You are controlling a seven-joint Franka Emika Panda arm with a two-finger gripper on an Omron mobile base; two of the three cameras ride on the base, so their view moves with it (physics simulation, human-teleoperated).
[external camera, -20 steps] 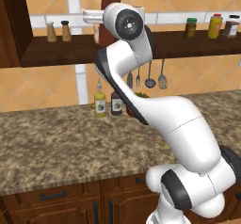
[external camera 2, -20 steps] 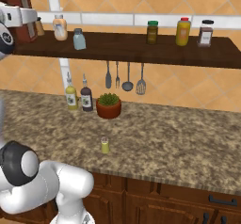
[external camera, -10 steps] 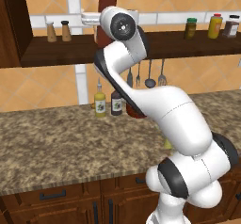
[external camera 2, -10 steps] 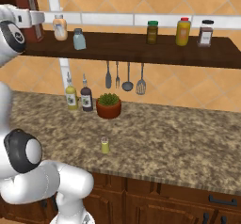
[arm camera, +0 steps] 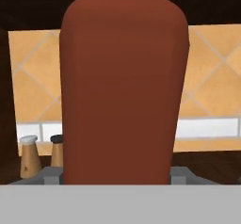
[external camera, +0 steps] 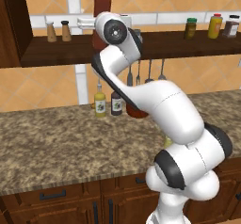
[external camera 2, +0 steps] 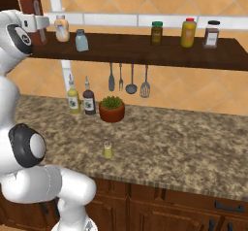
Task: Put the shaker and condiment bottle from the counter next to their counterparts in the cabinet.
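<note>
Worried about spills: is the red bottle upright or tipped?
Upright: the condiment bottle stands vertical in the claw, green cap on top, at the cabinet.

arm [external camera: 155, 100]: glossy white rounded shells, fat curved links | joints: dark grey-black bands between links, round dark cap with pale centre ring at the upper joint | hand: white boxy block | finger tips [arm camera: 52, 173]: small grey pads | cables, screws, markings: none discernible
</note>
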